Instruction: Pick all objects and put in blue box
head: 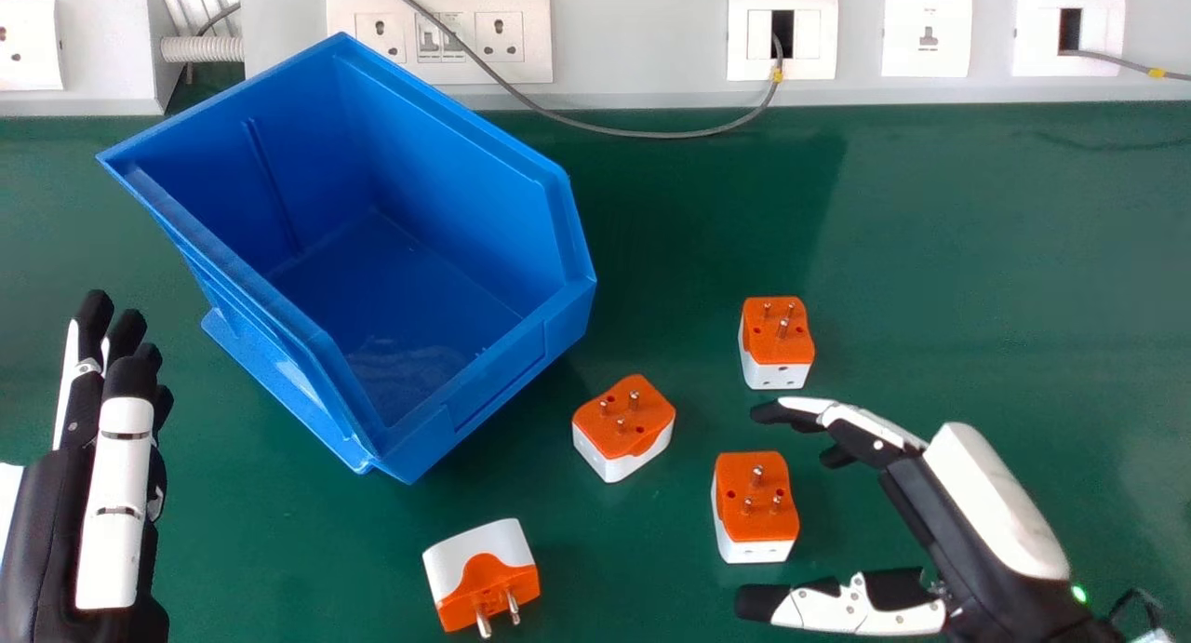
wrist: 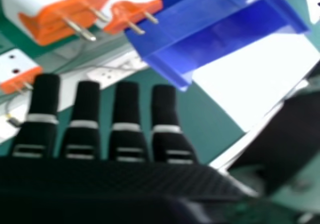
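My right hand [head: 968,522] is open at the right of the head view, thumb and fingers spread on either side of an orange-and-white plug adapter [head: 756,508], not touching it. Another adapter [head: 777,343] stands just beyond the fingertips, a third [head: 623,427] beside the box and a fourth [head: 484,578] lies tipped near the front edge. The blue box [head: 409,280] holds nothing. At the left edge my left hand [head: 116,494] is open with straight fingers. In the right hand view, straight fingers of my right hand [wrist: 125,129] point toward adapters [wrist: 60,14] and the blue box [wrist: 200,29].
Wall sockets [head: 437,38] on a grey panel line the back of the green table [head: 977,252]. A grey cable [head: 642,134] hangs from the panel behind the box, whose raised rim stands between the left hand and the adapters.
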Action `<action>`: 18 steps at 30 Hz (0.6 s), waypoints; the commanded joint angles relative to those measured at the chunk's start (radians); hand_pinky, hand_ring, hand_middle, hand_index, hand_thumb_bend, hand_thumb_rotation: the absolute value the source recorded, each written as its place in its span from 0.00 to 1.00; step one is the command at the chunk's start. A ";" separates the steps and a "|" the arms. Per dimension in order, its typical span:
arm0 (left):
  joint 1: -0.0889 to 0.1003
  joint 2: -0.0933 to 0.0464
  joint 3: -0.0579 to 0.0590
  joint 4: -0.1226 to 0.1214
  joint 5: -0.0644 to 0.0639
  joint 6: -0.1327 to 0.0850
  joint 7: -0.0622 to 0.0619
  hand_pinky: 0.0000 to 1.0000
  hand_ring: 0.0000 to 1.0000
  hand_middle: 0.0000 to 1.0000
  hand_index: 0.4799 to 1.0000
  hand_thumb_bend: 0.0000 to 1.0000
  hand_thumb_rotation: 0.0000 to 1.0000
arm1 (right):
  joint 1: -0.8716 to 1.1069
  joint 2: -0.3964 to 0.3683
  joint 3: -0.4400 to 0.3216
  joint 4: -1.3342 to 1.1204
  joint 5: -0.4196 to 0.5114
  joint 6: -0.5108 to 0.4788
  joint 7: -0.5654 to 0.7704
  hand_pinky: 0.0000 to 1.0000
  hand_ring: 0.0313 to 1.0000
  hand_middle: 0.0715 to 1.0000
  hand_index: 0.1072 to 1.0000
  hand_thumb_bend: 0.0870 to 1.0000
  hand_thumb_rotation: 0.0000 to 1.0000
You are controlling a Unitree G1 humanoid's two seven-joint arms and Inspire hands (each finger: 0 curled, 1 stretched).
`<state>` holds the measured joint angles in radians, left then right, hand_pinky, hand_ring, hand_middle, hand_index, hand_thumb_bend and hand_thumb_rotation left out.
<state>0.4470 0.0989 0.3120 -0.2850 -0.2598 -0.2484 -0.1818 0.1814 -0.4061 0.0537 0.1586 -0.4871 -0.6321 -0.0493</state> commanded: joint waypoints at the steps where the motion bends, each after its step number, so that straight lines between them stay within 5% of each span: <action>1: 0.001 0.010 0.012 -0.019 -0.012 -0.014 -0.008 1.00 1.00 1.00 1.00 0.48 0.90 | -0.019 -0.021 0.000 -0.015 0.013 0.010 0.016 0.64 0.76 0.76 0.72 0.74 0.44; 18: 0.010 0.010 0.015 -0.041 -0.016 0.005 -0.011 1.00 1.00 1.00 1.00 0.49 0.90 | -0.084 -0.071 0.010 -0.011 -0.019 0.062 0.051 0.62 0.74 0.75 0.71 0.77 0.39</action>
<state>0.4507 0.0989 0.3192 -0.2978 -0.2744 -0.2387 -0.1912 0.1180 -0.4627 0.0651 0.1580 -0.5154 -0.5711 0.0002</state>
